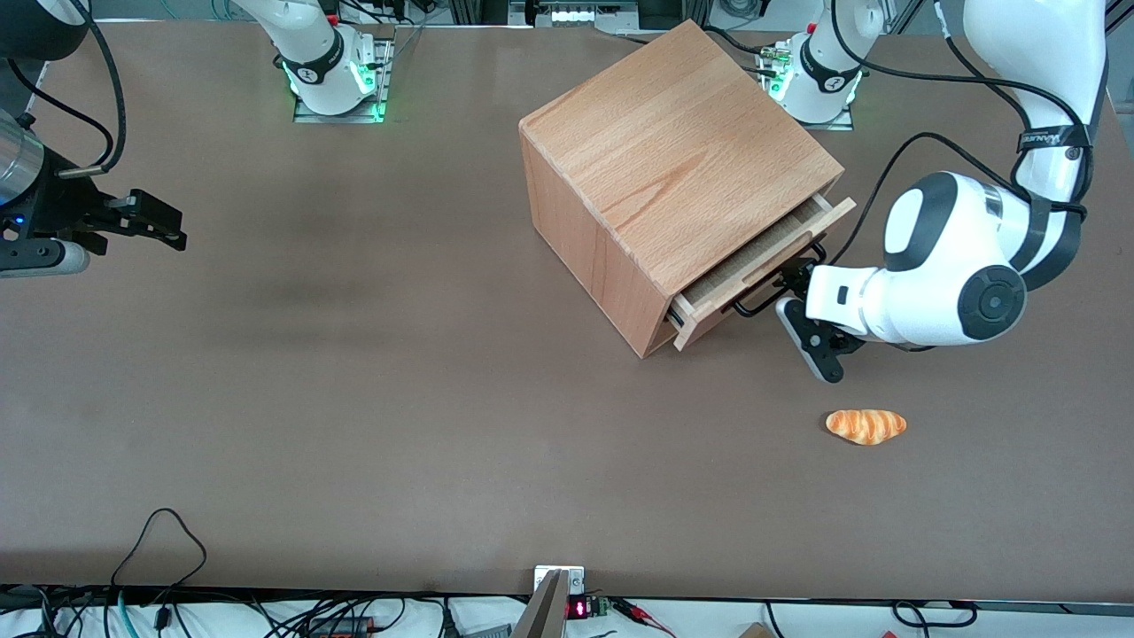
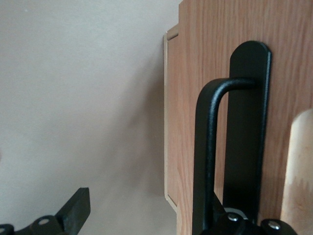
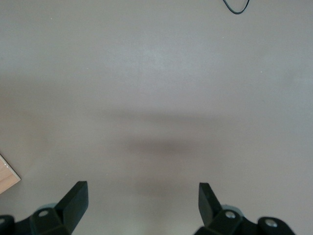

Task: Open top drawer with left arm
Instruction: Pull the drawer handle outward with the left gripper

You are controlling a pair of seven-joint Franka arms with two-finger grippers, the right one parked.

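Brown table (image 1: 354,399) fills most of frame. Croissant-like bread (image 1: 866,425) lower right on it. Black cable loop (image 1: 159,540) lower left; wires + small red display (image 1: 577,609) along bottom edge.

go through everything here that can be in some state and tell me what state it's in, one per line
top drawer: partly pulled out of the cabinet.
drawer handle: one pincer finger hooked inside the bar.
left arm's pincer: open, at the drawer front, straddling the handle.
bread roll: lying loose on the table, nearer the front camera than the cabinet.
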